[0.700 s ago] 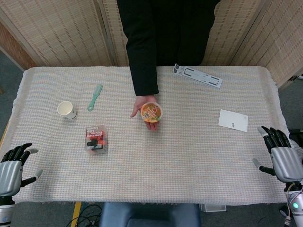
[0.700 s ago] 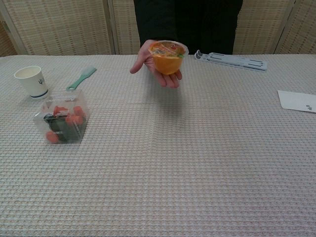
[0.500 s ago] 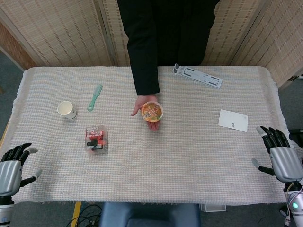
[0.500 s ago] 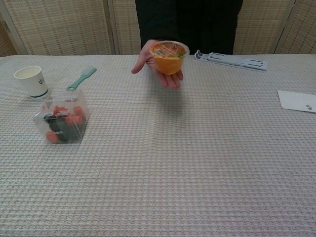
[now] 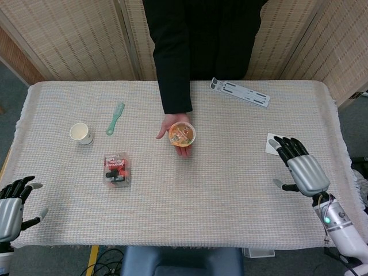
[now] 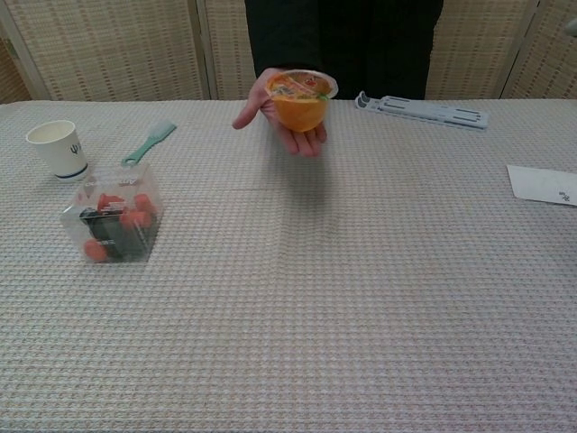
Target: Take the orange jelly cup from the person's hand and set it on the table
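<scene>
Head view: right hand [image 5: 303, 170] fingers [image 5: 286, 145] spread apart, empty, tips over the white card [image 5: 276, 140]. Left hand [image 5: 10, 201] likewise splayed, holding nothing. Orange jelly cup [image 5: 182, 133] sits well beyond both, on the person's hand [image 5: 173, 136], above the table [image 5: 230, 190].

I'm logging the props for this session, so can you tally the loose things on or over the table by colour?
Orange: 1, the jelly cup in the person's hand
Green: 1, the brush
White: 2, the paper cup and the card
Grey: 1, the flat rack
Clear: 1, the snack box with red pieces
Total: 6
</scene>
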Robot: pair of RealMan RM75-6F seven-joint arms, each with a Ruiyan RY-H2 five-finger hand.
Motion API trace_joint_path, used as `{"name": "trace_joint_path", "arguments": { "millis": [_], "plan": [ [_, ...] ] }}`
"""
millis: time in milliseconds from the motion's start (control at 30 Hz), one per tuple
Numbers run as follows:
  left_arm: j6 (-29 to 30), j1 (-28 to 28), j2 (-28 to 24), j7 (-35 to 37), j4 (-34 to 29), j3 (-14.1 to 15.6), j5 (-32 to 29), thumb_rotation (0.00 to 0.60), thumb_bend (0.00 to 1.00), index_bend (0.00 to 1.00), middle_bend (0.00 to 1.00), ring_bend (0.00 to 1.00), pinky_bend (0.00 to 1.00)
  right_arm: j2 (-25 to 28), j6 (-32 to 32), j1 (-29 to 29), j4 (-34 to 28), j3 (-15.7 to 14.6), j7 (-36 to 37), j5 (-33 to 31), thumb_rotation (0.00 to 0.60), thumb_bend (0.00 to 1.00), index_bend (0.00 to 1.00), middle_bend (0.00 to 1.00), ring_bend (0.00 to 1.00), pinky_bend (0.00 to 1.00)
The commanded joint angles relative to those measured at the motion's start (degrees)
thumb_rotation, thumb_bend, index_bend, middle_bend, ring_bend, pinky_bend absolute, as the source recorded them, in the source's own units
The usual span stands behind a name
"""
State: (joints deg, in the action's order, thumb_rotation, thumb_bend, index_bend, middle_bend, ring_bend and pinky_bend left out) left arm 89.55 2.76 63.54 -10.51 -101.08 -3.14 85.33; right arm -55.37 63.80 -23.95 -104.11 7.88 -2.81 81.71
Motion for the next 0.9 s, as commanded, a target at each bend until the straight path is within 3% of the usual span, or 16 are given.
{"name": "trace_joint_path", "arguments": {
  "millis": [33,200,533,800,900],
  "plan": [
    [0.2,-0.3,0.0,0.0,0.0,0.2,0.0,0.600,0.22,0.34,0.23,0.20,0.24,-3.5,-11.2,-10.3,1.4,5.4,-1.1,-5.4,0.600,0.20,0.00,0.00,0.00,0.02],
    [0.6,-0.8,-0.4,0.1,0.1,0.3,-0.4,0.600,0.22,0.35,0.23,0.20,0.24,-9.5,-20.1,-19.6,6.0,9.2,-0.7,-11.1,0.600,0.17,0.00,0.00,0.00,0.02],
    [0.8,-1.8,-0.7,1.4,1.3,0.3,-1.8,0.600,0.22,0.35,0.23,0.20,0.24,-21.6,-29.1,-34.3,18.1,11.8,-6.0,-22.7,0.600,0.17,0.00,0.00,0.00,0.02],
    [0.8,-2.4,-0.7,3.0,2.6,0.3,-2.4,0.600,0.22,0.35,0.23,0.20,0.24,-26.7,-31.1,-41.3,24.1,10.7,-9.5,-29.9,0.600,0.21,0.00,0.00,0.00,0.03],
    [0.8,-2.6,-0.6,3.5,3.2,0.3,-2.8,0.600,0.22,0.35,0.23,0.20,0.24,-27.5,-30.4,-42.6,25.4,9.6,-11.1,-31.9,0.600,0.28,0.00,0.01,0.00,0.07]
  ]
}}
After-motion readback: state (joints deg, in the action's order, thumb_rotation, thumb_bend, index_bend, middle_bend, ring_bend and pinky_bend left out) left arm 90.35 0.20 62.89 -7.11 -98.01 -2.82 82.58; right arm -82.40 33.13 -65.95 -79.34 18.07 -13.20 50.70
